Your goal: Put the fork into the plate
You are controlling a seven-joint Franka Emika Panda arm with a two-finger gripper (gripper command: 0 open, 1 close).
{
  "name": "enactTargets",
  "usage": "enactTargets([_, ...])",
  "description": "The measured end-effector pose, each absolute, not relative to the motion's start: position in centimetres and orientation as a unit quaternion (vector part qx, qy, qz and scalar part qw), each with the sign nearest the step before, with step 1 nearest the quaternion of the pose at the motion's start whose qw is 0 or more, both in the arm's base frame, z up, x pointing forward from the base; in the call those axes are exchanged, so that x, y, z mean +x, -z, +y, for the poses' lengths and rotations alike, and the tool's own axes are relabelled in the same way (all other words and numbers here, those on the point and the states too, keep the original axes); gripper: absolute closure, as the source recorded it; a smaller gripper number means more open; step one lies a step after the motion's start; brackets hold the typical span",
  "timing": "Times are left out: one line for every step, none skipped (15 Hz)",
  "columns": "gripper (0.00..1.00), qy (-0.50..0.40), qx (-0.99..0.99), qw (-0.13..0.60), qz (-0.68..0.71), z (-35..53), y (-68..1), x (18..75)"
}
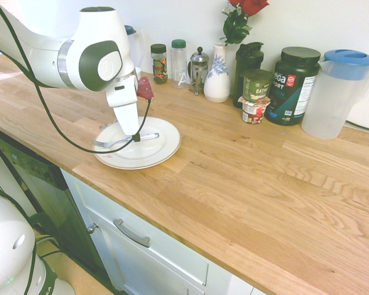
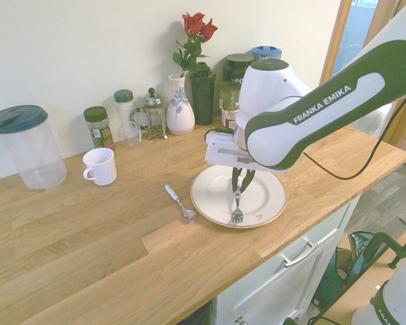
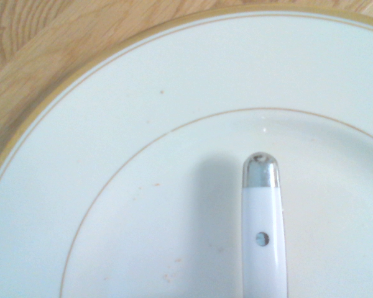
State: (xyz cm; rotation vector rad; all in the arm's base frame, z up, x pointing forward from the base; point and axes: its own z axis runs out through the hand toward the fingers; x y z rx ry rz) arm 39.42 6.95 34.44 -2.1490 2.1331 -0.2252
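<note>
Over the white plate point(image 1: 163, 147) near the front edge of the wooden counter point(image 1: 264, 178), we see the jaws point(image 1: 136, 137) pointing straight down and clamped tight on the fork point(image 1: 117, 142). From the first exterior view the fork lies roughly level across the plate, its tines reaching toward the plate's rim on the side nearest the arm; from the second exterior view the tines point(image 2: 237, 217) sit low over the plate's near rim point(image 2: 271, 203). We cannot tell whether the fork already touches the plate or hangs just above it. Up close in the wrist view, the handle's rounded end point(image 3: 261, 180) shows above the plate's inner well point(image 3: 143, 205), casting a soft shadow on it. A spoon point(image 2: 181, 204) lies on the counter just beside the plate, apart from it. Further back stand a white mug point(image 2: 100, 166), a clear pitcher point(image 2: 28, 145) with a dark lid, and a vase point(image 2: 181, 108) holding red roses.
</note>
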Motion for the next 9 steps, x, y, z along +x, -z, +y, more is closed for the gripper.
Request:
enactTargets([0.0, 0.074, -0.706, 0.053, 0.702, 6.93, -34.44, 39.44])
enactTargets([0.0, 0.073, -0.706, 0.053, 0.702, 6.93, -34.43, 39.44])
enactTargets([0.0, 0.073, -0.706, 0.053, 0.703, 6.93, -34.43, 39.44])
enactTargets([0.0, 0.072, -0.706, 0.053, 0.703, 6.93, -34.42, 39.44])
enactTargets([0.0, 0.072, -0.706, 0.053, 0.703, 6.91, -34.42, 39.44])
enactTargets([0.0, 0.072, -0.705, 0.054, 0.703, 6.87, -34.43, 39.45])
enactTargets([0.0, 0.072, -0.705, 0.054, 0.703, 6.84, -34.43, 39.46])
enactTargets([0.0, 0.071, -0.705, 0.055, 0.704, 6.82, -34.47, 39.49])
enactTargets([0.0, 0.073, -0.705, 0.058, 0.703, 6.83, -34.76, 39.63])
